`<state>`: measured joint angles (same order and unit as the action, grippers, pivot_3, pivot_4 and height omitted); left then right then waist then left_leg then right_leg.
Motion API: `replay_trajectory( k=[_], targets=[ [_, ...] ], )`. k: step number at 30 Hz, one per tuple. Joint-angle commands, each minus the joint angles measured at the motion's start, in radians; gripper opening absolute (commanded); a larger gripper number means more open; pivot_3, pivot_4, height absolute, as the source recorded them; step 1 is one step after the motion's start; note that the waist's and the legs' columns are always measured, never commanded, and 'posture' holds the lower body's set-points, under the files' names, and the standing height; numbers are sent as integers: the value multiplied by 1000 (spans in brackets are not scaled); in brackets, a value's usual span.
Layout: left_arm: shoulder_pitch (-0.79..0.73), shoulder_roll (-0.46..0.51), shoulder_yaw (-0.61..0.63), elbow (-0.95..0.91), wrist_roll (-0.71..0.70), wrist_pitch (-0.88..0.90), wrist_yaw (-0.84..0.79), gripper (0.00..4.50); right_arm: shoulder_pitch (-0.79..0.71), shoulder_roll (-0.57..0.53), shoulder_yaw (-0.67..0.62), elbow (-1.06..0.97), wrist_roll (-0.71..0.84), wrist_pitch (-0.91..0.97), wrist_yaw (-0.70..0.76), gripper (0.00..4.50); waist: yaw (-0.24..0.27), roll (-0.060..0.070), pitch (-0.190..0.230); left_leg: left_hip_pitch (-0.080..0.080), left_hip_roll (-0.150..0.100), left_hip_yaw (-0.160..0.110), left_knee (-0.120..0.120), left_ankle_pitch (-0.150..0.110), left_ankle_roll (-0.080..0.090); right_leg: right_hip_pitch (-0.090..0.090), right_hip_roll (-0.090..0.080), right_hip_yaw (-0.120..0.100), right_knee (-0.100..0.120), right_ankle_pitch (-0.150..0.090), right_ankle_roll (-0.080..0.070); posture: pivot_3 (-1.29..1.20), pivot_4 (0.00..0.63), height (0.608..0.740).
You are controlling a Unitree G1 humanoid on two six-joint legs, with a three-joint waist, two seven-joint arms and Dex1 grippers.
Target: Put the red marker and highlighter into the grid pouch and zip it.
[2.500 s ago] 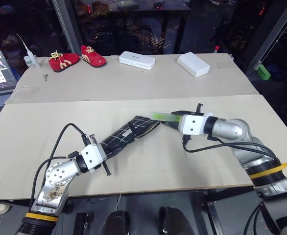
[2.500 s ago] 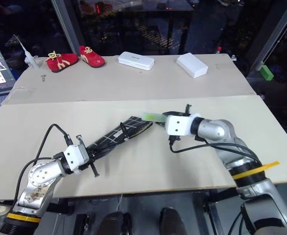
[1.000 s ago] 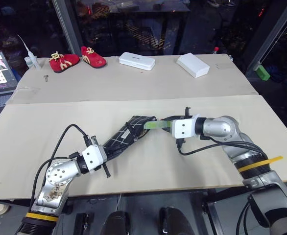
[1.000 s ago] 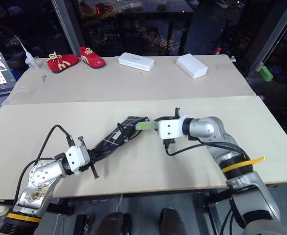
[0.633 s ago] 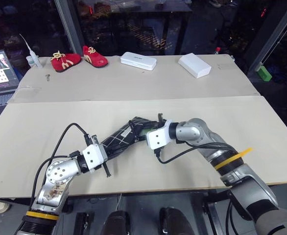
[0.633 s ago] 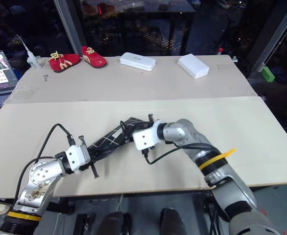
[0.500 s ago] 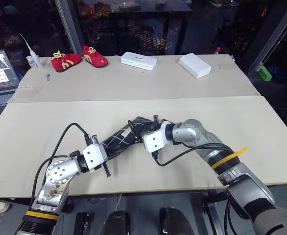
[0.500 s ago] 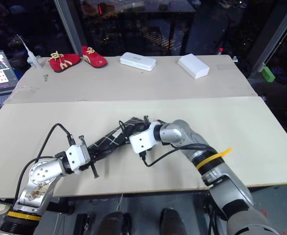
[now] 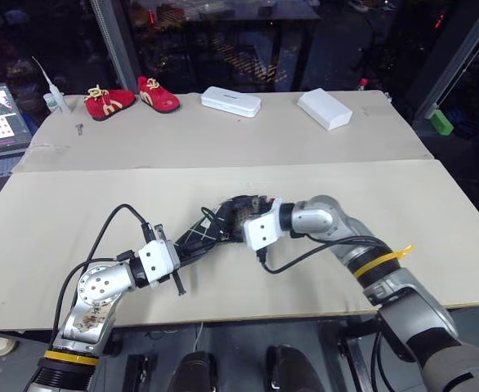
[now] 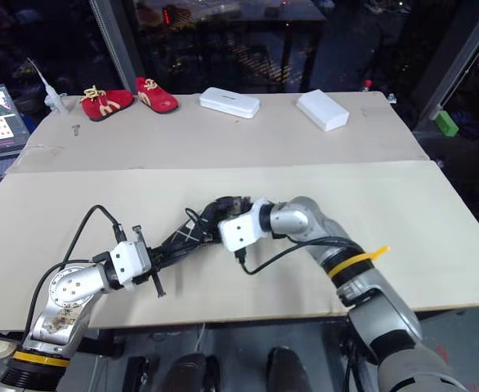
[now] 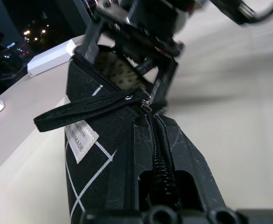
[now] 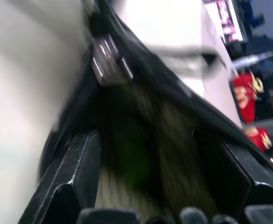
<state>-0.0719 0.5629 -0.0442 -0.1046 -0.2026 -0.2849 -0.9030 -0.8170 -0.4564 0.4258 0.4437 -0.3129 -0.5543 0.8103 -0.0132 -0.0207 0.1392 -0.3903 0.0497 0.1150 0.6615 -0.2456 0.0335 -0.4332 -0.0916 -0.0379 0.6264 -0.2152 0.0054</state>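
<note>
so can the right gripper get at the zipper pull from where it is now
Probably yes: the right gripper sits open at the grid pouch mouth, and the zipper pull hangs uncovered beside it, while the left gripper pinches the other end.

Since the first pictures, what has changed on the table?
The right gripper carried the highlighter leftward into the open mouth of the pouch and opened its fingers, so the highlighter now lies loose inside. The pouch's open end has spread wide. The left gripper stayed shut on the pouch's other end, and the white boxes and red shoes did not move.
</note>
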Motion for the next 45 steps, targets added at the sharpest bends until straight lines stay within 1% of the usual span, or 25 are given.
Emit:
replay_trajectory(
  k=[1, 3, 4, 5, 7, 10, 14, 21, 25, 30, 32, 33, 34, 36, 37, 39, 40, 41, 45],
  targets=[
    [-6, -4, 5, -20, -16, -11, 6, 0, 5, -58, -102, -61, 181, 105, 116, 3238, 0, 0, 0, 0, 0, 0, 0, 0, 0, 0, 0, 0, 0, 0, 0, 0, 150, 740],
    [-1, -4, 6, -19, -15, -13, 7, 0, 57, -114, -139, -150, 315, 267, 245, 3238, 2, 0, 0, 0, 0, -1, 0, 0, 0, 0, 0, 0, 0, 0, 0, 0, 150, 740],
    [1, -4, 6, -18, -15, -14, 8, 0, 87, -149, -157, -206, 383, 377, 309, 3238, 2, 0, 0, 0, 0, -1, 0, 0, 0, 0, 0, 0, 0, 0, 0, 0, 150, 740],
    [3, -4, 6, -19, -14, -14, 9, 0, 109, -177, -171, -249, 431, 456, 351, 3238, 4, 0, 0, 0, 1, -2, 0, 0, 0, 1, 0, -1, 0, 0, 0, 0, 150, 740],
    [5, -5, 7, -19, -14, -14, 10, 0, 118, -215, -211, -267, 465, 532, 368, 3238, 2, 0, 0, 0, 1, -4, 0, -1, 1, 2, -1, -1, -1, 0, 0, 0, 150, 740],
    [5, -6, 8, -19, -14, -13, 13, 0, 97, -246, -242, -186, 419, 541, 323, 3238, -5, 0, 0, 2, 0, -4, 0, -1, 1, 2, -1, 0, -1, 1, -1, 0, 150, 740],
    [5, -6, 6, -19, -13, -14, 13, 0, 90, -242, -255, -92, 382, 527, 285, 3238, -3, 0, 0, 6, 0, -3, 0, -1, 1, 5, 0, 0, -1, 0, -2, 0, 150, 740],
    [1, -11, 5, -15, -12, -19, 14, 0, 92, -182, -243, 121, 322, 493, 225, 3238, -1, 0, 0, 3, 0, -1, 0, -1, 1, 5, 0, -1, -2, 0, -1, 0, 150, 740],
    [-1, -12, 4, -11, -11, -23, 14, 0, 32, -137, -244, 259, 282, 470, 163, 3238, -4, 0, 0, 4, 0, -1, 0, -1, 1, 6, 0, -1, -2, 0, -1, 0, 150, 740],
    [-7, -17, 5, -4, -8, -29, 17, 0, -33, -93, -243, 382, 252, 483, 132, 3238, -5, 0, 0, 4, 0, -2, 0, -1, 1, 5, 0, 0, -1, 0, -1, 0, 150, 740],
    [-5, -19, 5, -5, -6, -31, 19, 0, -48, -85, -240, 425, 235, 494, 114, 2739, -4, 0, 0, 4, 0, -1, 0, -1, 1, 5, 0, -1, -2, 0, -1, 0, 150, 740],
    [-5, -20, 5, -6, -5, -31, 20, 0, -54, -83, -240, 439, 230, 495, 109, 2617, -3, 0, 0, 4, 0, -1, 0, -1, 1, 5, 0, -1, -2, 0, -1, 0, 150, 740],
    [-5, -20, 5, -6, -5, -32, 21, 0, -55, -82, -242, 446, 234, 509, 123, 2366, -1, 0, 0, 4, 0, -1, 0, -1, 1, 5, 0, -1, -2, 0, -1, 0, 150, 740],
    [-6, -21, 7, -4, -3, -34, 23, 0, -42, -92, -251, 434, 260, 576, 193, 1646, 0, 0, 0, 3, 0, -1, 0, -1, 1, 5, -1, -1, -2, 0, -1, 0, 150, 740],
    [-7, -21, 7, -3, -3, -34, 24, 0, -38, -95, -254, 429, 266, 596, 213, 1377, 0, 0, 0, 4, 0, -2, 0, -1, 1, 6, -1, -1, -2, 0, -1, 0, 150, 740],
    [-8, -23, 6, 2, -1, -38, 27, 0, -6, -106, -260, 376, 298, 665, 282, 664, 1, 0, 0, 5, 0, -2, 0, -1, 1, 7, -1, -1, -2, 0, -1, 0, 150, 740],
    [-9, -24, 6, 4, 0, -40, 29, 0, 10, -111, -261, 350, 308, 692, 308, 524, 2, 0, 0, 5, 0, -2, 0, -1, 1, 8, -1, -1, -2, 0, -1, 0, 150, 740],
    [-10, -25, 5, 6, 0, -41, 30, 0, 21, -115, -261, 328, 315, 713, 324, 526, 2, 0, 0, 5, 0, -3, 0, -1, 1, 8, -1, -2, -2, 0, -1, 0, 150, 740],
    [-15, -29, 2, 11, 2, -44, 32, 0, 55, -127, -289, 261, 330, 743, 297, 526, 1, 0, 0, 5, 0, -4, 0, -1, 1, 8, -1, -2, -2, 0, -1, 0, 150, 740]
  ],
)
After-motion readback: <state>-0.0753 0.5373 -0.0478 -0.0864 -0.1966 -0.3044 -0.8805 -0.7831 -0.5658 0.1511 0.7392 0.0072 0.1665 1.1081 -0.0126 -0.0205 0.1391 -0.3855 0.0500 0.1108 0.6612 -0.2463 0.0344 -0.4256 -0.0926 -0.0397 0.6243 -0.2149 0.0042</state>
